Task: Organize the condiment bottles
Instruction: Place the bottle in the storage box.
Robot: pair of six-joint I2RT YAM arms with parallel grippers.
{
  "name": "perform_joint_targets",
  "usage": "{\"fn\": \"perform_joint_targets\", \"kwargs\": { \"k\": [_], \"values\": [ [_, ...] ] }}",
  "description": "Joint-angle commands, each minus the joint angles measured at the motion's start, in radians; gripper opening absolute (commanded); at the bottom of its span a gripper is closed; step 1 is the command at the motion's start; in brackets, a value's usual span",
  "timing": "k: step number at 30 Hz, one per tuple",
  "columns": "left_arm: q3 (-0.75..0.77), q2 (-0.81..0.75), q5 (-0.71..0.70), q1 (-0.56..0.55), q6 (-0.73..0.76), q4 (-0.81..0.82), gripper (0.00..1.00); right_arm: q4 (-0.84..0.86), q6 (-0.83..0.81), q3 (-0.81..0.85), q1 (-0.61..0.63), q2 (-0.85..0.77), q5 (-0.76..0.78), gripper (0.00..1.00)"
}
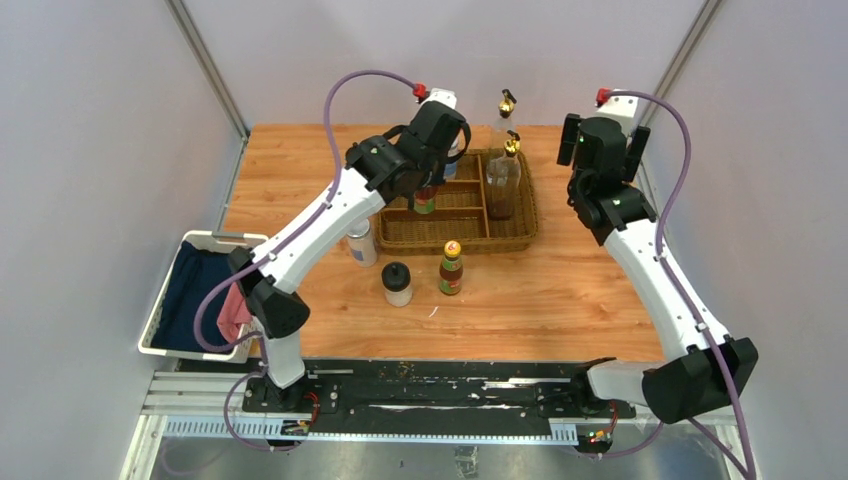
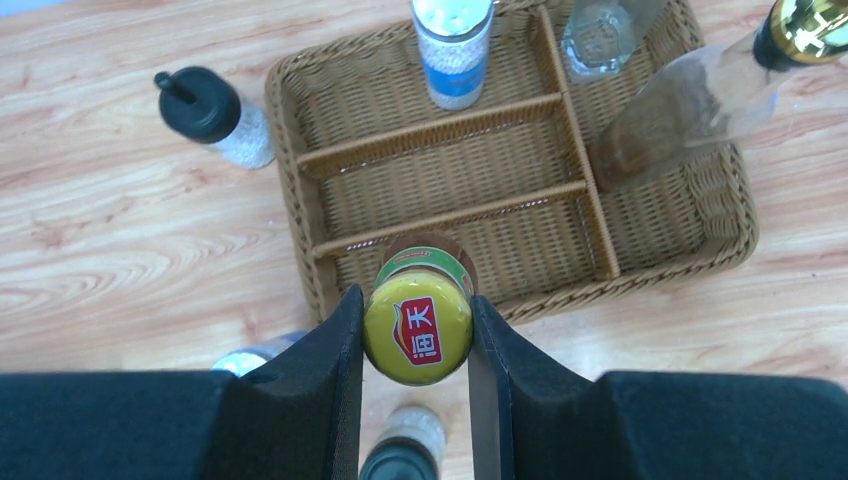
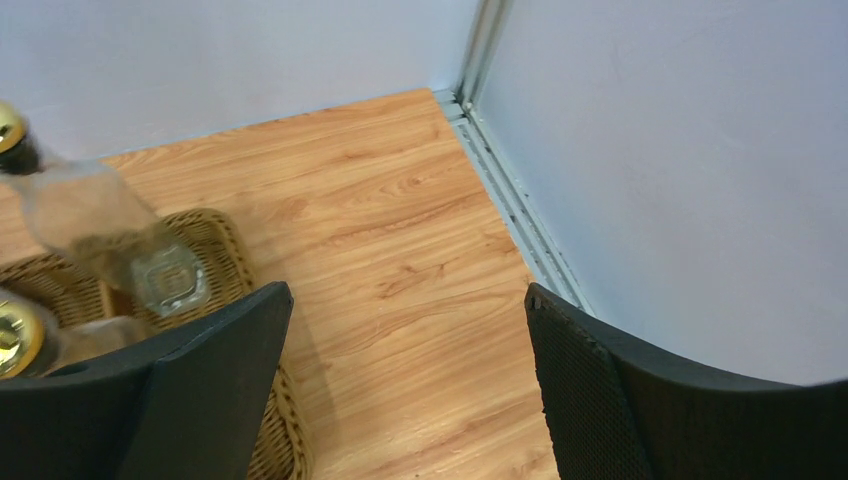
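- Clamping a sauce bottle (image 2: 418, 328) by its cap with the left gripper (image 2: 415, 335), one black finger pressed against each side.
- Held upright: long axis vertical, cap pointing straight up, base down toward the near left compartment of the wicker tray (image 2: 290, 170), just inside its near rim. Not touching the tray floor.
- Topped by a round yellow cap bearing a red patch with white characters, with a green band just below.
- With the right gripper (image 3: 410, 380) spread wide, nothing between its fingers, above the far right corner of the table (image 1: 560, 290), beside the tray.
- Standing upright inside the tray:
  - a silver-lidded shaker (image 2: 452, 50) with a blue label, in the far left compartment
  - a clear gold-spouted cruet (image 1: 503, 180) with dark residue, in the long right compartment
  - a second cruet (image 1: 507, 103) behind it, spout up too
- Standing upright on the table off the tray's near edge:
  - a second sauce bottle (image 1: 451, 268)
  - a black-lidded jar (image 1: 397, 284)
  - a second shaker (image 1: 362, 242), by the near left corner
- Placed off the tray's left side, near its far left corner: another black-lidded jar (image 2: 215, 118).
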Motion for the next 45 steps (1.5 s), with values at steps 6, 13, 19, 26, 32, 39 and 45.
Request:
{"fn": "perform_joint_targets", "kwargs": {
  "k": [6,13,19,26,32,39,45],
  "values": [
    [0.239,0.177,0.033,0.013,0.058,0.066,0.00,-0.001,0.068,0.030,-0.119,0.055,-0.082,0.91],
    [0.292,0.270,0.053,0.039,0.075,0.105,0.00,0.022,0.071,0.037,-0.143,0.098,-0.090,0.91],
    [0.297,0.298,0.076,0.068,0.092,0.178,0.00,0.029,0.059,0.069,-0.150,0.128,-0.083,0.91],
    [0.302,0.326,0.110,0.096,0.107,0.257,0.00,0.030,0.038,0.117,-0.153,0.161,-0.071,0.91],
    [0.303,0.355,0.146,0.115,0.102,0.297,0.00,0.032,0.023,0.140,-0.153,0.182,-0.057,0.91],
    [0.315,0.393,0.174,0.127,0.092,0.319,0.00,0.037,0.009,0.149,-0.153,0.202,-0.053,0.91],
    [0.319,0.410,0.179,0.130,0.094,0.320,0.00,0.044,0.009,0.146,-0.154,0.217,-0.056,0.91]
  ]
}}
